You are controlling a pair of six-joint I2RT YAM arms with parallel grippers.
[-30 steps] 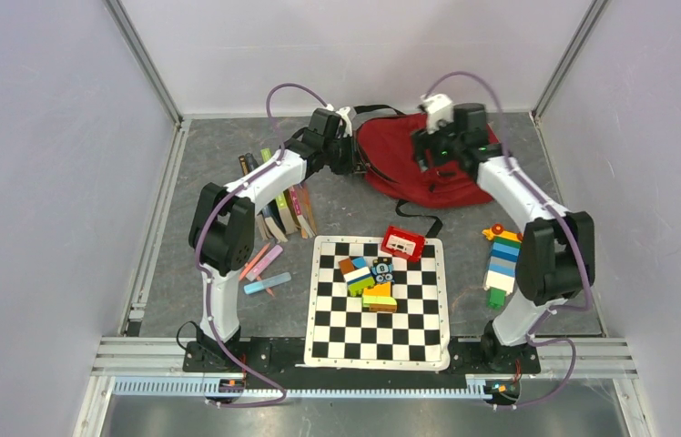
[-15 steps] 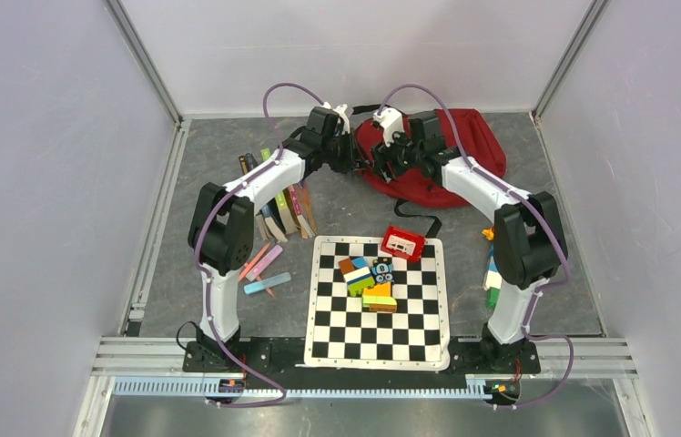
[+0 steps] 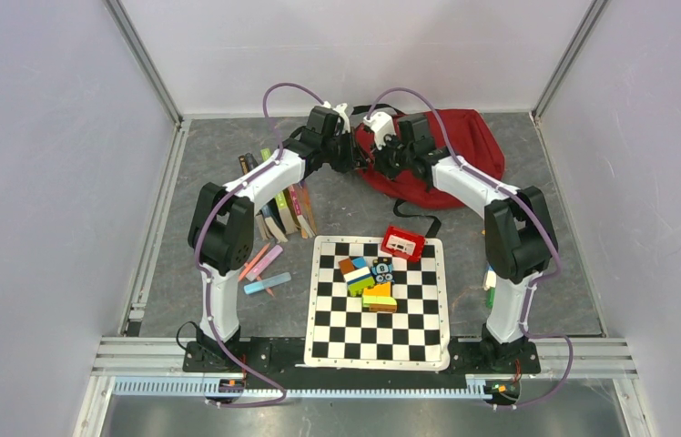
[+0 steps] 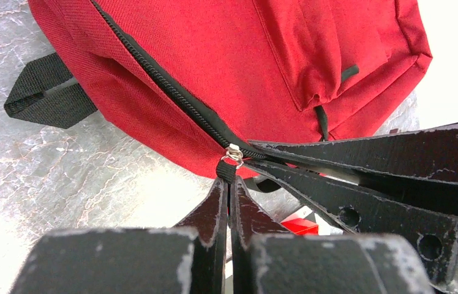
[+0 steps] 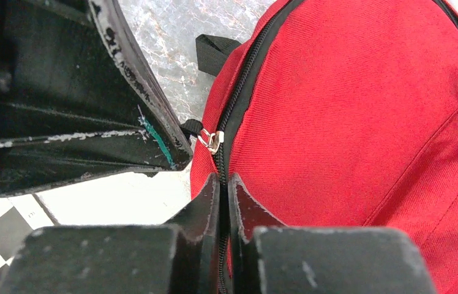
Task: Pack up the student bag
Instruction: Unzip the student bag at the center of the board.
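The student bag [image 3: 464, 146], dark red with black zippers, lies at the back of the table. My left gripper [image 3: 356, 157] is at its left end, shut on the black pull tab [image 4: 228, 172] under the metal zipper ring [image 4: 234, 157]. My right gripper [image 3: 381, 160] is close beside it, shut on the bag's closed zipper seam [image 5: 219, 160] just below the ring [image 5: 213, 141]. The red fabric [image 5: 349, 104] fills about the right half of the right wrist view. In each wrist view the other gripper's black fingers [image 4: 367, 159] [image 5: 92, 141] show at the side.
A checkered mat [image 3: 378, 328] at the front carries coloured blocks [image 3: 369, 282] and a small red box [image 3: 403, 243]. Books [image 3: 273, 205] and markers [image 3: 264, 269] lie left. A coloured block stack [image 3: 492, 287] is partly hidden behind the right arm. A black strap [image 3: 419, 218] trails from the bag.
My right arm swung left across the bag to beside the left gripper, and its jaws went from open to shut on the zipper seam. The left arm held still.
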